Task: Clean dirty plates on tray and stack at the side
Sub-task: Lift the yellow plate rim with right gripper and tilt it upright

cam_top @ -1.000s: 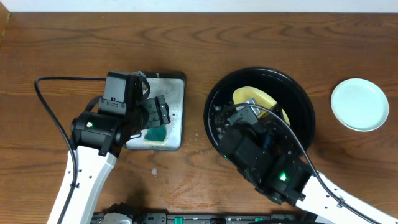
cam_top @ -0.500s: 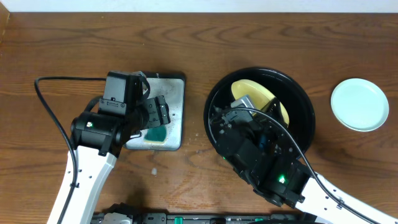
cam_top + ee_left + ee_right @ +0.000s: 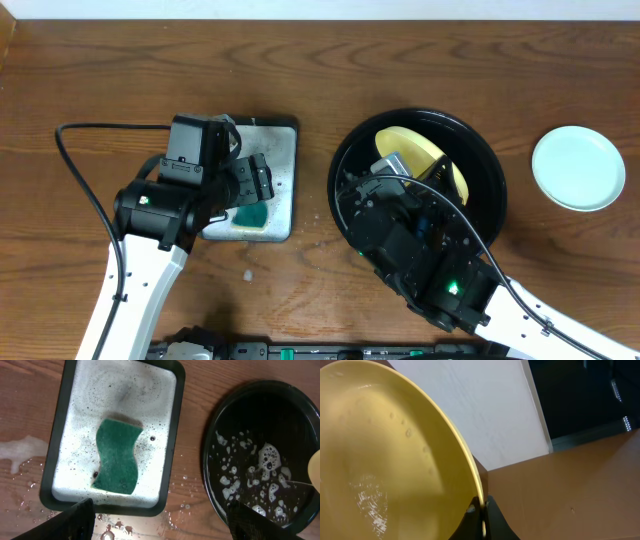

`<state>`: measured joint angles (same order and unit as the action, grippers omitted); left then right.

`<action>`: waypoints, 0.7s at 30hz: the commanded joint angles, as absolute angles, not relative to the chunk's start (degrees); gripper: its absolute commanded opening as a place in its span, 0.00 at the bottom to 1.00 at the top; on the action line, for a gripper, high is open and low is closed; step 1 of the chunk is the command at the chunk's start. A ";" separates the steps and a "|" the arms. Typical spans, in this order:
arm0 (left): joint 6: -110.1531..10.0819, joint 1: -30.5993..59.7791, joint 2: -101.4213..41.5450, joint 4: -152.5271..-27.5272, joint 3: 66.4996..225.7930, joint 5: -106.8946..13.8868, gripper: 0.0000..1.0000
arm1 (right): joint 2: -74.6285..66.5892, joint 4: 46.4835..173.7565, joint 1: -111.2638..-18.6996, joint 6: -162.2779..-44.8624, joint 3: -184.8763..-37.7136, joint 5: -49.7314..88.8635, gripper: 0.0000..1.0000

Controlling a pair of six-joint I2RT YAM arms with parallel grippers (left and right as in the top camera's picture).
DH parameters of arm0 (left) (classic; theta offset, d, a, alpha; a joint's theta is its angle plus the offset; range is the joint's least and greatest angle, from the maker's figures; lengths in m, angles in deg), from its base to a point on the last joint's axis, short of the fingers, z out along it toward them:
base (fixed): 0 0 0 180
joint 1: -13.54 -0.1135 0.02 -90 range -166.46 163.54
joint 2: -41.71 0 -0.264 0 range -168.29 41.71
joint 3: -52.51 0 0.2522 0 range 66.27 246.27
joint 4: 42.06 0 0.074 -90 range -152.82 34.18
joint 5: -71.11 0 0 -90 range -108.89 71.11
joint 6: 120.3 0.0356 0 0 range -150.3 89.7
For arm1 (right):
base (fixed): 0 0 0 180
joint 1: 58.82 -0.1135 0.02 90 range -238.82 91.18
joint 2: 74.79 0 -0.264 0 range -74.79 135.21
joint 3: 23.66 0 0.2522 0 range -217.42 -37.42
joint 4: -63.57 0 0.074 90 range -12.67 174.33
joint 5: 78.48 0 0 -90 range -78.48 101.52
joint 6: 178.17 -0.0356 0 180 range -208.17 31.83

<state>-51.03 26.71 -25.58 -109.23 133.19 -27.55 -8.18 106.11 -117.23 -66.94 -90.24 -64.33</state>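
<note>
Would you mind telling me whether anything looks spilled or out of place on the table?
Yes: soapy water has spilled onto the wooden table beside the rectangular tray, with droplets near its corner. Foam flecks also dot the black tray.

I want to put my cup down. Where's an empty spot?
Bare wood runs along the far edge, beyond the soapy tray and black tray. Between the trays it's narrow and wet; the near side is crowded by the left arm and right arm.

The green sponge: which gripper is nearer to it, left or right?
Left. The left gripper hangs open over the sponge; the right gripper is away at the black tray, pinching the yellow plate.
</note>
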 commanded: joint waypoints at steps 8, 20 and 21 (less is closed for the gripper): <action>-50.66 26.32 -25.53 -109.34 134.37 -27.44 0.84 | -8.90 105.80 -117.86 -66.63 -91.04 -66.50 0.01; -50.66 26.32 -25.53 -109.34 134.37 -27.44 0.84 | -8.90 105.80 -117.86 -66.15 -91.04 -66.52 0.01; -50.66 26.32 -25.53 -109.34 134.37 -27.44 0.84 | -8.90 105.80 -117.86 -65.95 -91.04 -66.50 0.01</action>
<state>-51.05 26.71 -25.58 -109.23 133.19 -27.55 -8.18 106.11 -117.23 -66.57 -90.24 -64.59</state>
